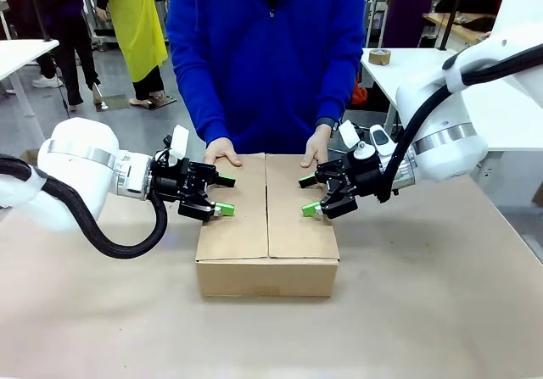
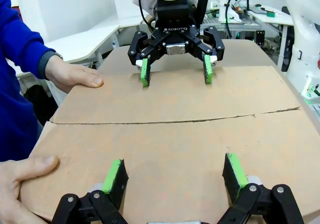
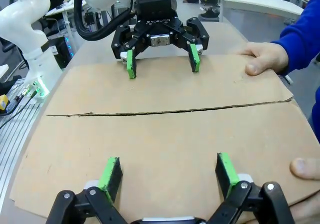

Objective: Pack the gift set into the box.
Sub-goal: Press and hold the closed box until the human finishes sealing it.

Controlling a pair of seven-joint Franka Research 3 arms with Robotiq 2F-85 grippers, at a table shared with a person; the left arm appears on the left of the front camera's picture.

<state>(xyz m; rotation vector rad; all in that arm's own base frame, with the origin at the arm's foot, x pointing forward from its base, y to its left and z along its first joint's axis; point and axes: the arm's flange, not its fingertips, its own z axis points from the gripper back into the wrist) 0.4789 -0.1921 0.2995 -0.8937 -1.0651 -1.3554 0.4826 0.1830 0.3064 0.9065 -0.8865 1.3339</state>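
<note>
The box (image 1: 267, 226) sits mid-table with its flaps folded flat and the gift set presumably inside. The left gripper (image 1: 224, 194) and right gripper (image 1: 307, 195) hover spread over the flaps; the person's hands (image 1: 222, 151) steady the far edge. Closing step: next, press the flaps shut

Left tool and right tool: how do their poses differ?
The left tool reaches in over the left flap of the box, the right tool over the right flap. The left tool points toward the robot's right, the right tool toward its left. Both are open and empty.
</note>
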